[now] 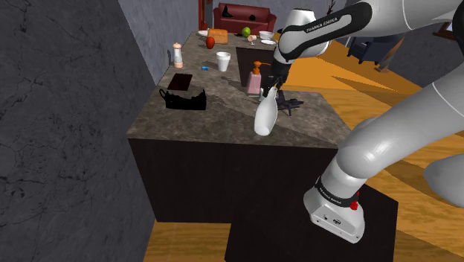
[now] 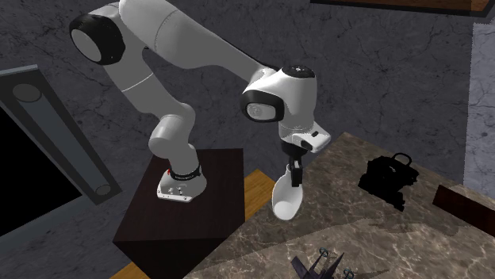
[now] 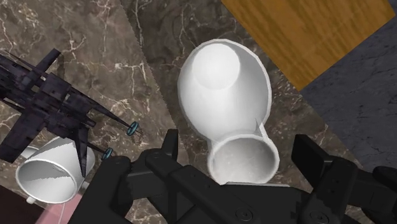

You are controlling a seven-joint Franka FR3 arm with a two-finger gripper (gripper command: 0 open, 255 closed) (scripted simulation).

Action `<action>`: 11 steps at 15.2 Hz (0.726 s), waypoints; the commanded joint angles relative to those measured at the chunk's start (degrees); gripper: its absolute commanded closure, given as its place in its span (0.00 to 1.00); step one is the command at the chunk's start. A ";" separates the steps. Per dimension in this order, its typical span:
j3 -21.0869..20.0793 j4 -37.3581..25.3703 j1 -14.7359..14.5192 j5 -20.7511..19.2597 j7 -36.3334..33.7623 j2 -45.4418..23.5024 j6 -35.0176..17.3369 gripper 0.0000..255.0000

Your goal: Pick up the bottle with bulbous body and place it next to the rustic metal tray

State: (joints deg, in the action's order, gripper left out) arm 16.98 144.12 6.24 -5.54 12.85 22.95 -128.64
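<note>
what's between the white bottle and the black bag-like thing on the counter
Nothing, just bare counter between the white bottle at the open claw and the black bag-like thing, seen in the shoulder view.

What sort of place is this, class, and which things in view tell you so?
Probably an open-plan home kitchen and lounge: a marbled counter carrying a pump bottle and white cup, a red sofa beyond it, and wooden flooring.

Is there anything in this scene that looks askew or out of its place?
Only the white bottle stands out. It stands with its neck between the gripper's open fingers, not yet clasped, near the edge of the marble counter. Nothing looks spilled or broken.
</note>
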 commanded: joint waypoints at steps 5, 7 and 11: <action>0.11 0.25 -0.06 0.08 0.08 -0.51 -0.79 0.00; 0.11 0.25 -0.06 0.08 0.08 -0.50 -0.77 0.00; 0.11 0.25 -0.06 0.08 0.08 -0.50 -0.77 1.00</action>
State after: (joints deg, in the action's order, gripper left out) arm 17.09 144.39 6.18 -5.46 12.94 22.44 -129.41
